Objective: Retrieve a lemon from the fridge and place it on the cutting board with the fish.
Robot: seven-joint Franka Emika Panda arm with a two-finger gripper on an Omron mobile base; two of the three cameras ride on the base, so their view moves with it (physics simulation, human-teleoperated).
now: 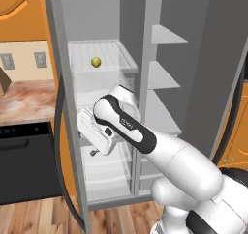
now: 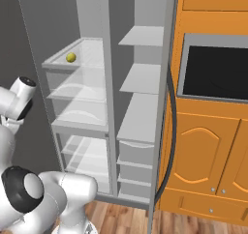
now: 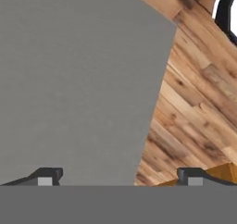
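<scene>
- One lemon (image 1: 96,62) is seen on the upper wire shelf (image 1: 121,59) in the left compartment of the fridge (image 1: 167,15), a little left of the middle of that shelf, with nothing touching it.
- Two fridge doors are swung wide open, each with one long dark handle (image 2: 168,131).
- One end effector (image 3: 119,177) is pointed down, low beside the left door, well below the lemon; its two fingertips (image 3: 46,177) are spread wide apart with nothing between them.
- Three white shelves are counted in the right compartment.
- One black dishwasher (image 1: 24,163) is set under the marbled worktop (image 1: 26,102) at the left.
- Two wall outlets (image 1: 39,59) are seen above that worktop.
- One wooden plank floor (image 3: 194,102) lies beneath the end effector.
</scene>
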